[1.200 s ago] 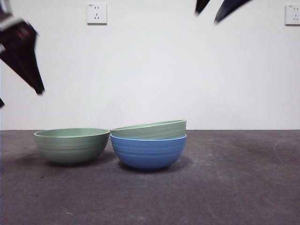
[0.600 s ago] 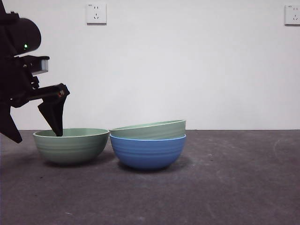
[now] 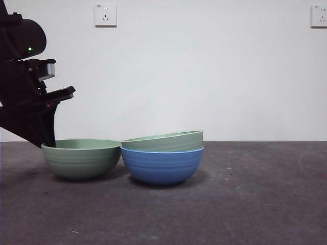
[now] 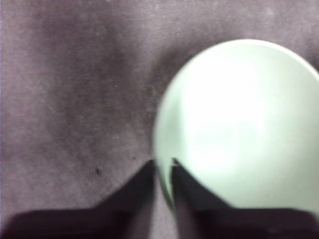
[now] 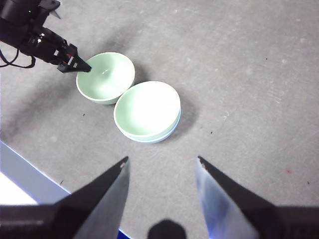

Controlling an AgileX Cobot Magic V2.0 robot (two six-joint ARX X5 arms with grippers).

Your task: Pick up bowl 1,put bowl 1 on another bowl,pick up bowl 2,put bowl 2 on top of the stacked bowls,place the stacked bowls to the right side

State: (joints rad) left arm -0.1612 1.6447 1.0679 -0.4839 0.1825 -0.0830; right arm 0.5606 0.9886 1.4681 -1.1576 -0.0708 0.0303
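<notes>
A lone pale green bowl (image 3: 82, 158) (image 4: 239, 124) (image 5: 105, 74) stands at the left, touching the blue ribbed bowl (image 3: 162, 166). Another pale green bowl (image 3: 163, 141) (image 5: 147, 109) lies nested in the blue one, slightly tilted. My left gripper (image 3: 48, 140) (image 4: 163, 164) is at the lone bowl's left rim. One jaw is inside and one outside, pinched on the rim. In the right wrist view my right gripper (image 5: 159, 167) hangs open high above the table, well clear of the bowls and holding nothing.
The bowls rest on a dark grey tabletop (image 3: 245, 204) before a white wall with two outlets (image 3: 105, 14) (image 3: 319, 15). The table's near edge (image 5: 30, 184) shows in the right wrist view. Bare tabletop stretches to the right of the blue bowl.
The left arm came down from the upper left to the lone green bowl's rim and closed on it, and the bowl shifted slightly right. The right arm's tips left the top of the front view.
</notes>
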